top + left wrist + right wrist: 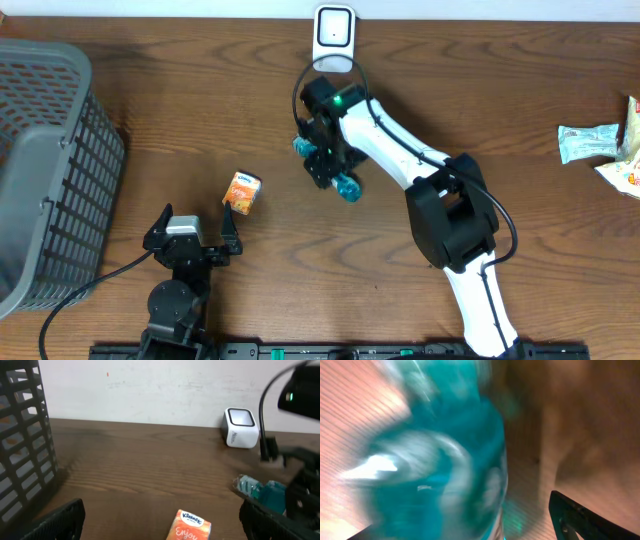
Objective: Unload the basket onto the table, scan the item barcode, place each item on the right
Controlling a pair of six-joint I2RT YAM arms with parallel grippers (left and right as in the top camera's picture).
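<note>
Overhead, teal bottle point(346, 186) near the white scanner point(333, 35), right jaws over it, open or gripping cannot be told, left jaws spread wide and empty beside an orange tissue pack point(242, 191) on the desk point(520, 60), left wrist, bottle at right, right wrist, bottle blurred, close.

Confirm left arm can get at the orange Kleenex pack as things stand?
Probably yes. The Kleenex pack lies just ahead of the open left tool, with only table between them. The basket stands off to one side, the teal bottle and right tool to the other, neither in the path.
</note>
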